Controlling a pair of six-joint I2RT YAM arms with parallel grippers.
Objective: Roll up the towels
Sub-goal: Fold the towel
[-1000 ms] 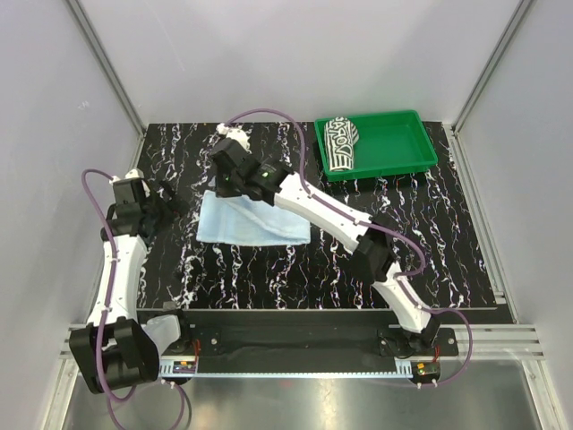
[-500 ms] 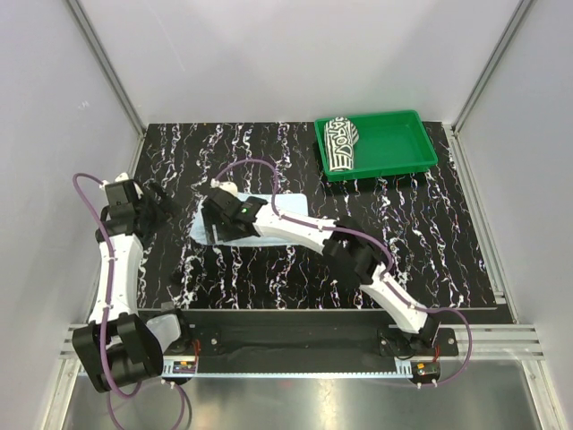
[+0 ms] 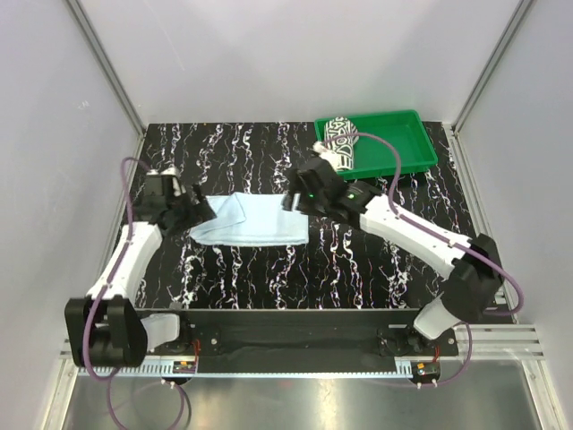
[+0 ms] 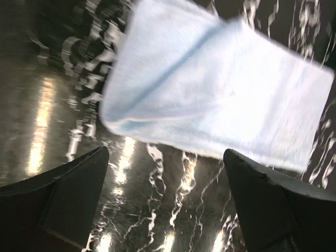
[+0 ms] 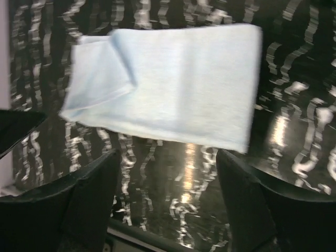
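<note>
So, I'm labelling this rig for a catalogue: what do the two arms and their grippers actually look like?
The left arm and right arm both have white link shells with black joint housings. A purple cable loops along each arm. The left gripper and right gripper are black, with broad, wedge-shaped matte fingers. No markings are legible.
</note>
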